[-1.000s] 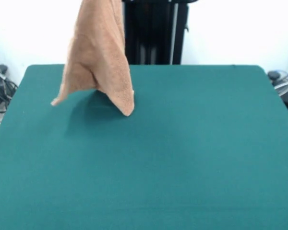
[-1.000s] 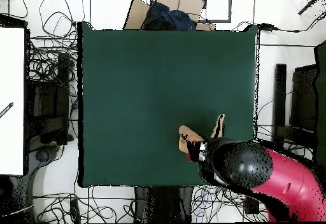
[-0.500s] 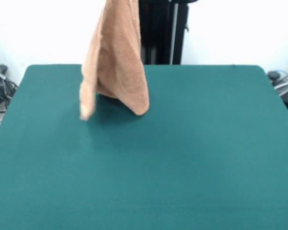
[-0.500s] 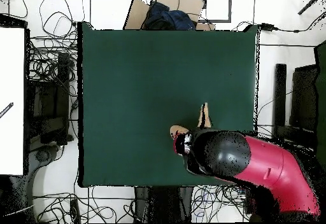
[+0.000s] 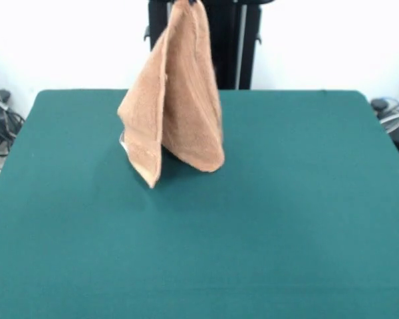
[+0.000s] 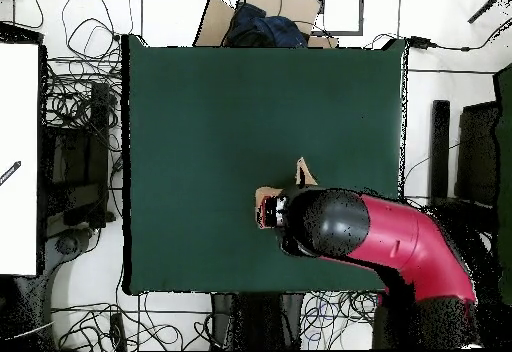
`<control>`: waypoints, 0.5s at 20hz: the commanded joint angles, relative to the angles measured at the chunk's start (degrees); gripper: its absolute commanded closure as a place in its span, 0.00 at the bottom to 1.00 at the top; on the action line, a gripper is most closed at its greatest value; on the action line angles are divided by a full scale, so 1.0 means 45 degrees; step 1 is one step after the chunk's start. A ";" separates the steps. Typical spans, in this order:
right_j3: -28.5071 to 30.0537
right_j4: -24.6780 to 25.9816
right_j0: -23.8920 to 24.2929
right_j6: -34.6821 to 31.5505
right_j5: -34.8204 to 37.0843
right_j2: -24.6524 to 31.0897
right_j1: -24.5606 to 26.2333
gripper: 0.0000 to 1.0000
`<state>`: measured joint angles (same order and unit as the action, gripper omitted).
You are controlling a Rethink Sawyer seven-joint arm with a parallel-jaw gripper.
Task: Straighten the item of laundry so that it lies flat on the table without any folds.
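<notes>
The tan-orange towel (image 5: 176,109) hangs in the upper middle of the front view, pinched at the very top edge of the frame and falling as a tall, narrow cone with two loose lobes: a left one ending in a pointed corner and a right one with a rounded bottom. A sliver of white shows at the left lobe's edge (perhaps its tag). The lower tips appear to reach the green table (image 5: 286,219), though contact is hard to judge. The end effector (image 5: 186,2) shows there only as a dark tip, clenched on the towel's top. The overhead view adds the red and black arm (image 6: 400,243) reaching in from the lower right, covering nearly all the cloth; only two small tan bits (image 6: 303,173) peek out beside it, in the table's lower-middle part.
</notes>
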<state>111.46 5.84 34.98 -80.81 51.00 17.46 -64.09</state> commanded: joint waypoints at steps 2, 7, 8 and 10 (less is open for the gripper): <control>-0.0106 0.0114 -0.0554 -0.0529 -0.1528 0.0930 0.1462 1.00; -0.0321 0.0008 -0.0863 -0.0735 -0.1643 0.0894 0.1768 1.00; -0.0364 0.0000 -0.0905 -0.0708 -0.1687 0.0912 0.1813 1.00; -0.0415 -0.0035 -0.0986 -0.0691 -0.1680 0.0915 0.1842 1.00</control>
<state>109.71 5.80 32.31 -80.81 46.50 17.48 -58.52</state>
